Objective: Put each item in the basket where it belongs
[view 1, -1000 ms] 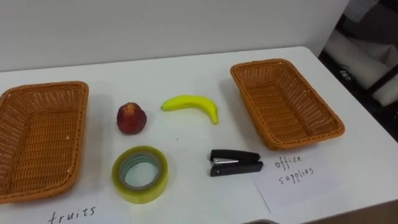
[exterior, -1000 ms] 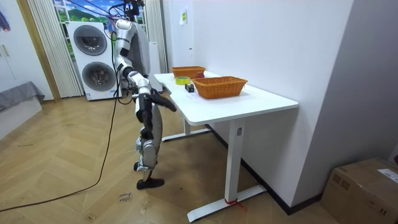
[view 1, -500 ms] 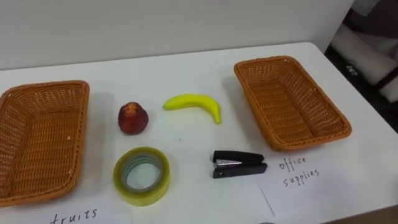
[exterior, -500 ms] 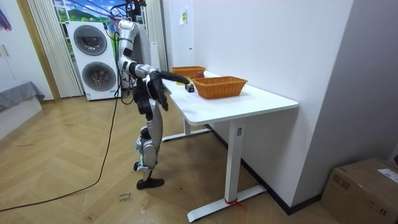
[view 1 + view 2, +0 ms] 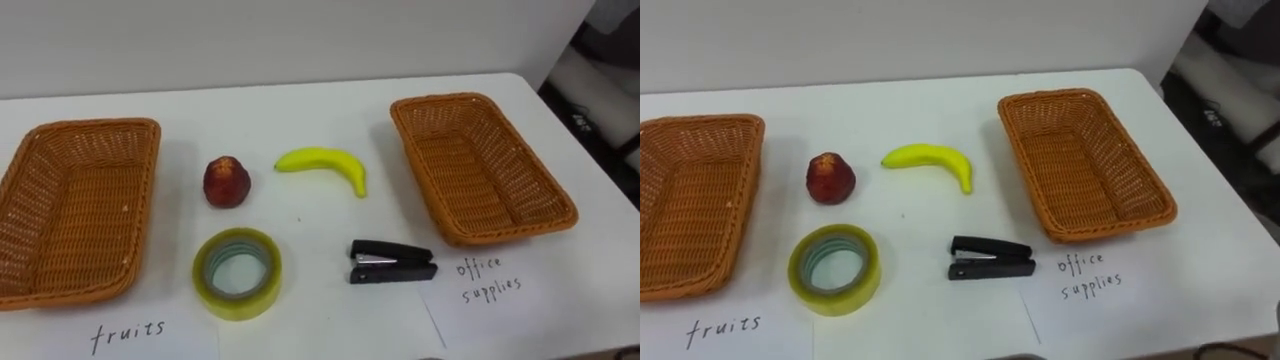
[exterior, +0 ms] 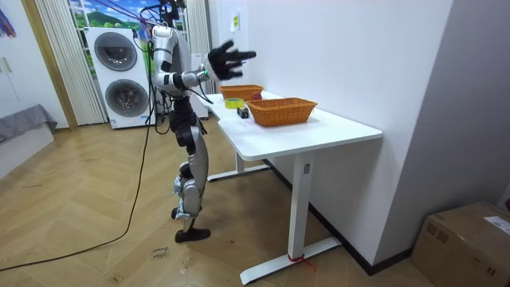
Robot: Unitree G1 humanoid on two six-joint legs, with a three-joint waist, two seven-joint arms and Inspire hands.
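Observation:
On the white table (image 5: 300, 115) lie a red peach (image 5: 226, 182), a yellow banana (image 5: 325, 163), a yellow-green tape roll (image 5: 207, 276) and a black stapler (image 5: 392, 262), all between two wicker baskets. The left basket (image 5: 90, 127) has "fruits" written below it, and the right basket (image 5: 452, 100) has "office supplies" written below it. Both baskets hold nothing. In the room view I stand at the table's long front side, and my right hand (image 6: 227, 57) is raised high above the table edge with its fingers spread open.
Paper labels lie at the front edge: fruits (image 5: 125, 335) and office supplies (image 5: 490, 280). A wall runs behind the table. Washing machines (image 6: 119, 76) stand behind me. To my right the table ends near the office basket.
My right arm swung up from waist height to above the table, the hand staying open. The eye views shifted slightly, which is the camera's own move. The things on the table stayed put.

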